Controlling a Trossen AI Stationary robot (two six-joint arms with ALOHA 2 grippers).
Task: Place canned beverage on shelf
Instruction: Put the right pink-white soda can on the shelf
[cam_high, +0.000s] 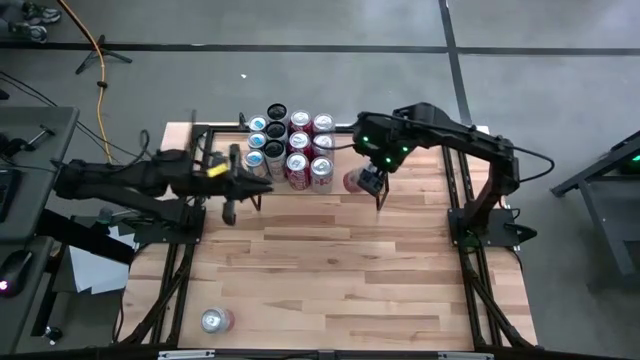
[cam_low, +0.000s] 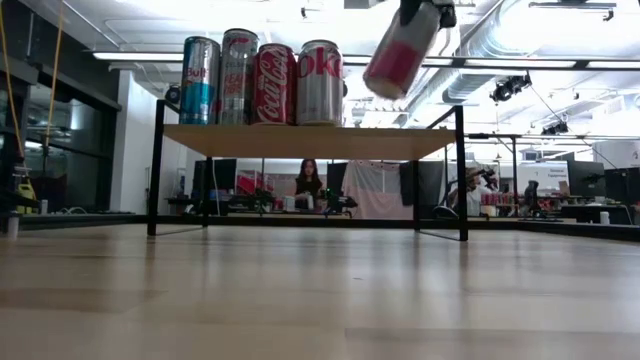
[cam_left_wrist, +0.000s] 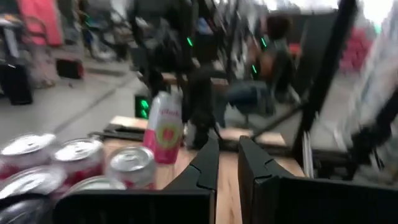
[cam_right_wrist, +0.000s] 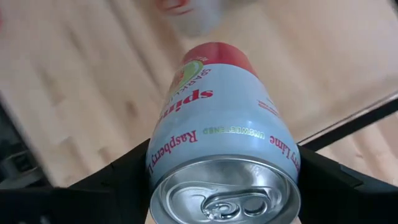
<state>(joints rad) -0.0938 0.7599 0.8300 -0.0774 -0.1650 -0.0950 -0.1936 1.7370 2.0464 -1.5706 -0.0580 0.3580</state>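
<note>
The right gripper (cam_high: 366, 181) is gripping a raspberry-lime sparkling water can (cam_right_wrist: 225, 140), its two dark fingers spread wide and pressing against the can's opposite sides. In the right wrist view the can's silver top and pull tab are facing the camera, with the pink base pointing away toward the wooden surface. The low view is showing this can (cam_low: 401, 50) tilted in the air, above the shelf (cam_low: 305, 142) and just beside the row of cans standing on it.

The shelf's right portion is lying bare past the last standing can, a silver Diet Coke can (cam_low: 320, 83) next to a red Coca-Cola can (cam_low: 272, 84). From overhead, the standing cans (cam_high: 290, 148) are clustering in rows near the table's far edge, with the held can just to their right.

The left gripper (cam_high: 232, 205) is hanging beside the cluster on its left, fingers closed and holding nothing.

Only the overhead view is showing a lone can (cam_high: 216, 320) standing near the tabletop's (cam_high: 340, 270) near-left corner, well apart from everything else. The low view is showing a person (cam_low: 308, 180) seated in the room beyond.
</note>
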